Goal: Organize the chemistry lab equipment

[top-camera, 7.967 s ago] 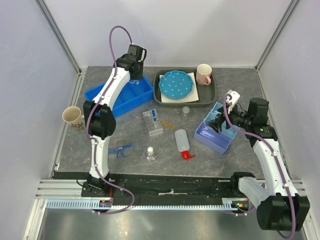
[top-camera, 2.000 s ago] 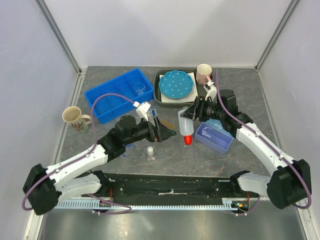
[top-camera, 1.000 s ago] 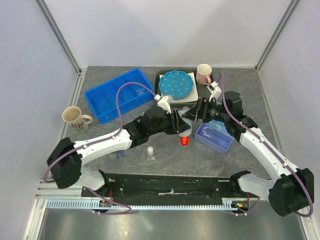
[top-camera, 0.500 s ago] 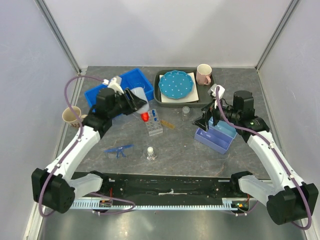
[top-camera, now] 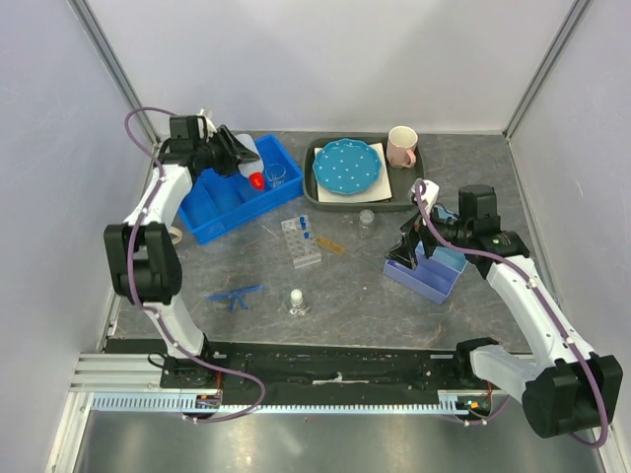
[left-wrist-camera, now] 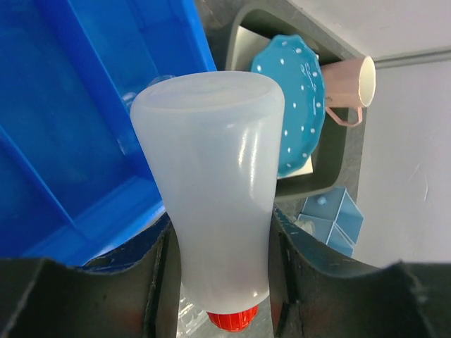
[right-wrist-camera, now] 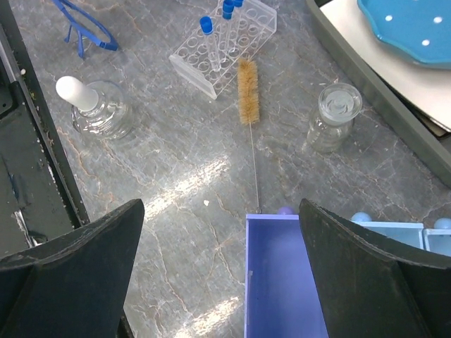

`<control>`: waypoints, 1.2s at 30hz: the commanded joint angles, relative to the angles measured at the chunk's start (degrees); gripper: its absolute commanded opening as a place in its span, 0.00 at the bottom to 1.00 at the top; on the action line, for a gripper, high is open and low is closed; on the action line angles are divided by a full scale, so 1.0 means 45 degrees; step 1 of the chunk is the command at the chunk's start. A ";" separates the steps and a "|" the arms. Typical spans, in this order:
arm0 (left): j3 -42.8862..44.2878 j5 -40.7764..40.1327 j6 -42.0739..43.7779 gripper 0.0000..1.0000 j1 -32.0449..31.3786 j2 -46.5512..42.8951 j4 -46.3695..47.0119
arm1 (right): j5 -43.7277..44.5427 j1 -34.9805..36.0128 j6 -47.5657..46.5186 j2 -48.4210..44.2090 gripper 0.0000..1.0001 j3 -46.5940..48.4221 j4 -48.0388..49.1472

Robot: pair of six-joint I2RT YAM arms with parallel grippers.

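Observation:
My left gripper [top-camera: 233, 154] is shut on the white squeeze bottle [top-camera: 245, 160] and holds it, red nozzle [top-camera: 256, 180] down, over the blue bin [top-camera: 222, 202]. In the left wrist view the bottle [left-wrist-camera: 218, 183] fills the space between the fingers. A clear beaker [top-camera: 275, 175] stands in the bin. The test-tube rack [top-camera: 301, 241], blue safety glasses [top-camera: 235, 295], a stoppered flask [top-camera: 296, 301] and a small glass jar [top-camera: 367, 219] are on the table. My right gripper [top-camera: 408, 244] is open and empty above the purple tray [top-camera: 426, 274]. The right wrist view shows the rack [right-wrist-camera: 222, 46], glasses [right-wrist-camera: 84, 28], flask [right-wrist-camera: 95, 109] and jar [right-wrist-camera: 335, 120].
A grey tray [top-camera: 414, 187] at the back holds the blue dotted plate [top-camera: 347, 166] and a pink mug [top-camera: 401, 146]. A tube brush [top-camera: 330, 243] lies beside the rack. The light-blue box [top-camera: 449, 258] adjoins the purple tray. White walls enclose the table.
My left arm has carried the squeeze bottle back and left, from beside the rack to over the blue bin. The right gripper has stayed open over the purple tray.

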 commanded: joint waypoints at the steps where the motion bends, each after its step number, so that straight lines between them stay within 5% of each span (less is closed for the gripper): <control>1: 0.2421 0.0970 0.0272 0.34 0.0695 0.1650 -0.1043 | -0.0248 -0.0035 -0.0543 0.0370 0.98 0.0257 -0.0327; 11: 0.5605 0.0364 0.0663 0.35 0.1067 0.4347 -0.2819 | -0.0404 -0.0035 -0.0679 0.0664 0.98 0.0296 -0.0542; 20: 0.5882 -0.0261 0.1073 0.37 0.1067 0.5345 -0.3193 | -0.0423 -0.0035 -0.0894 0.1093 0.98 0.0374 -0.0815; 29: 0.6350 -0.0476 0.1171 0.69 0.1086 0.5658 -0.3700 | -0.0365 -0.0054 -0.0992 0.1465 0.98 0.0413 -0.0913; 36: 0.7150 -0.0496 0.1658 0.78 0.1086 0.5326 -0.4286 | -0.0384 -0.0171 -0.1148 0.1582 0.98 0.0432 -0.1030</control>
